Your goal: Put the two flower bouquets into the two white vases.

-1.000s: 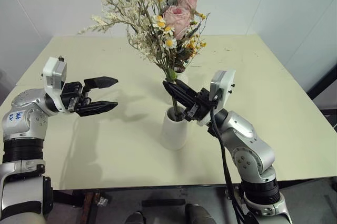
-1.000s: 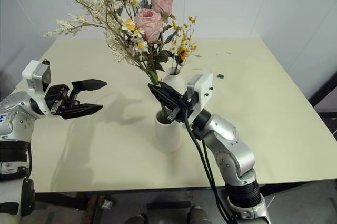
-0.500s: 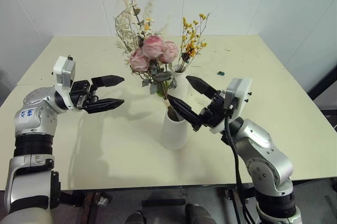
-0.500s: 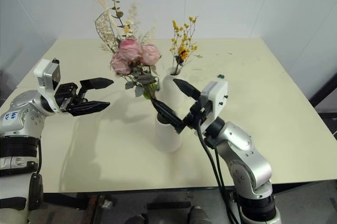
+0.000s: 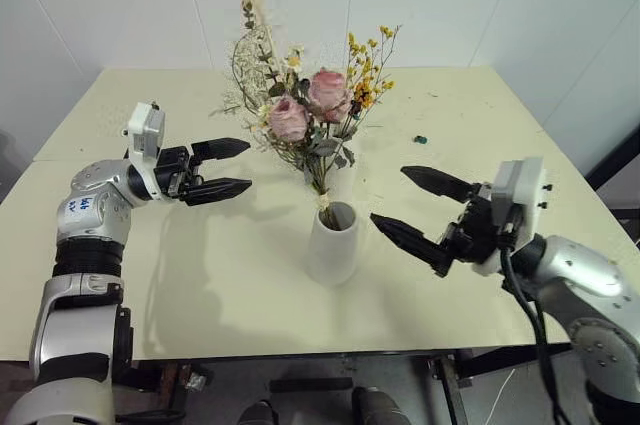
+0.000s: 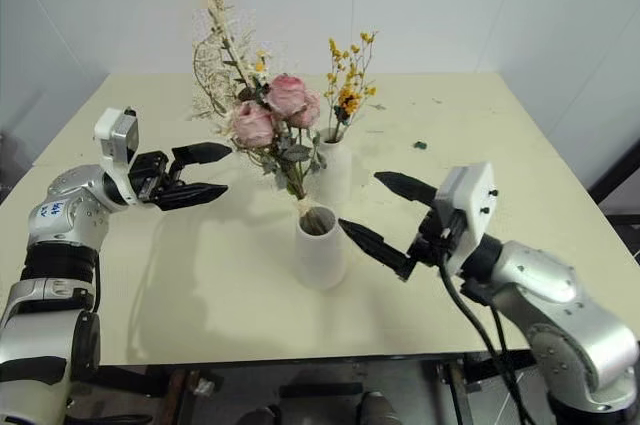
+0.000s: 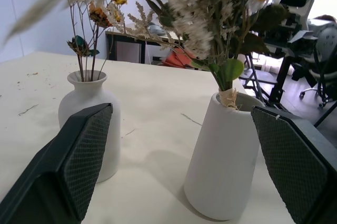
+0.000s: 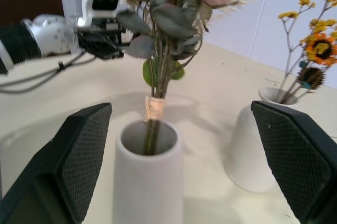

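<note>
From the head view, the rose bunch (image 5: 305, 115) stands in the wide-mouthed vase (image 5: 332, 243), the yellow sprig (image 5: 367, 70) in the bottle vase (image 6: 332, 170) behind. The right gripper (image 5: 420, 210) hangs spread and empty beside the vase; best to back off level, well clear of the stems. The left gripper (image 5: 222, 168) is spread too, holding nothing. The left wrist view adds both vases apart on the table (image 7: 152, 108). The right wrist view reveals the twine binding (image 8: 154, 109) at the rim.
</note>
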Tool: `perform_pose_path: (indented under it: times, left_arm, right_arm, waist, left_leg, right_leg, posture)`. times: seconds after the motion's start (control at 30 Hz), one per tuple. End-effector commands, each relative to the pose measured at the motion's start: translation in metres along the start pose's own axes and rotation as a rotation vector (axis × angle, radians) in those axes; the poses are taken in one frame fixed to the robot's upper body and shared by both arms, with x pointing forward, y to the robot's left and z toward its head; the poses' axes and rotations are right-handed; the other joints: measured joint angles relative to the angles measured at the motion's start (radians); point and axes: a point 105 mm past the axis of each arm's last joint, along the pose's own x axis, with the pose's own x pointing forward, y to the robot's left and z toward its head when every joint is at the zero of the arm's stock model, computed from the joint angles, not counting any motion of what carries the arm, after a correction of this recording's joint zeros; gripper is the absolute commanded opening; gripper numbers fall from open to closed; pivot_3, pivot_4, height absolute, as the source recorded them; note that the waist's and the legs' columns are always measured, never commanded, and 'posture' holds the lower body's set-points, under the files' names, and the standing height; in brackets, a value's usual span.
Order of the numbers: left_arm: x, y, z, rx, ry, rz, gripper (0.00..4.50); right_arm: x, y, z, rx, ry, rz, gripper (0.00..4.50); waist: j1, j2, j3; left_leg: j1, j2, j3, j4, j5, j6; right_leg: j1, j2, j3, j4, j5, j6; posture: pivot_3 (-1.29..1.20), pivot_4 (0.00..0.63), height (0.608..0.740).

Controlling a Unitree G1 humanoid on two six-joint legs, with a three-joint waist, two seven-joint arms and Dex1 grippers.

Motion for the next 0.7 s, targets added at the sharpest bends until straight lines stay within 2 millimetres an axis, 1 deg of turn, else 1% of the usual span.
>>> perform_pose_path:
  times: [0.03,0.13,0.3,0.4,0.53,0.63,0.7]
  left_arm:
    - [0.002,-0.008,0.005,0.035,0.007,-0.112,4.5]
    - [0.006,-0.007,0.0,0.024,0.01,-0.118,4.5]
    - [0.002,-0.004,-0.003,0.02,0.027,-0.098,4.5]
    - [0.004,-0.004,-0.006,0.023,0.04,-0.1,4.5]
    - [0.005,-0.005,-0.007,0.02,0.026,-0.103,4.5]
    - [0.002,-0.007,-0.012,0.013,0.026,-0.098,4.5]
    - [0.004,-0.008,-0.014,0.012,0.018,-0.102,4.5]
  right_arm:
    - [-0.009,-0.002,0.008,-0.035,0.012,-0.004,4.49]
    - [-0.017,-0.007,0.007,-0.047,0.052,-0.028,4.49]
    - [-0.035,-0.002,0.0,-0.026,0.165,-0.01,4.49]
    - [-0.044,-0.009,0.002,-0.038,0.192,-0.029,4.49]
    - [-0.046,-0.014,0.007,-0.058,0.205,-0.04,4.49]
    - [-0.037,-0.023,0.005,-0.07,0.203,-0.08,4.49]
    - [-0.032,-0.03,0.004,-0.068,0.199,-0.105,4.49]
  waist:
    - [0.001,0.0,0.0]
    - [0.007,0.0,0.0]
    - [0.018,0.0,0.0]
    - [0.021,0.0,0.0]
    - [0.022,0.0,0.0]
    - [0.02,0.0,0.0]
    - [0.019,0.0,0.0]
  left_leg:
    - [0.0,0.0,0.0,0.0,0.0,0.0]
    - [0.0,0.0,0.0,0.0,0.0,0.0]
    - [0.0,0.0,0.0,0.0,0.0,0.0]
    - [0.0,0.0,0.0,0.0,0.0,0.0]
    - [0.0,0.0,0.0,0.001,0.0,0.0]
    - [0.0,0.0,0.0,0.001,0.0,0.0]
    - [0.0,0.0,0.0,0.001,0.0,0.0]
  right_leg:
    - [0.0,0.0,0.0,0.0,0.0,0.0]
    - [0.0,0.0,0.0,0.0,0.0,0.0]
    - [0.0,0.0,0.0,-0.001,0.0,0.0]
    - [0.0,0.0,0.0,-0.001,0.0,0.0]
    - [0.001,0.0,0.0,-0.001,0.0,0.0]
    - [0.001,0.0,0.0,-0.001,0.0,0.0]
    - [0.001,0.0,0.0,-0.001,0.0,0.0]
  posture:
    - [0.0,0.15,0.74]
    - [0.0,0.15,0.74]
    - [0.0,0.15,0.74]
    - [0.0,0.15,0.74]
    - [0.0,0.15,0.74]
    - [0.0,0.15,0.74]
    - [0.0,0.15,0.74]
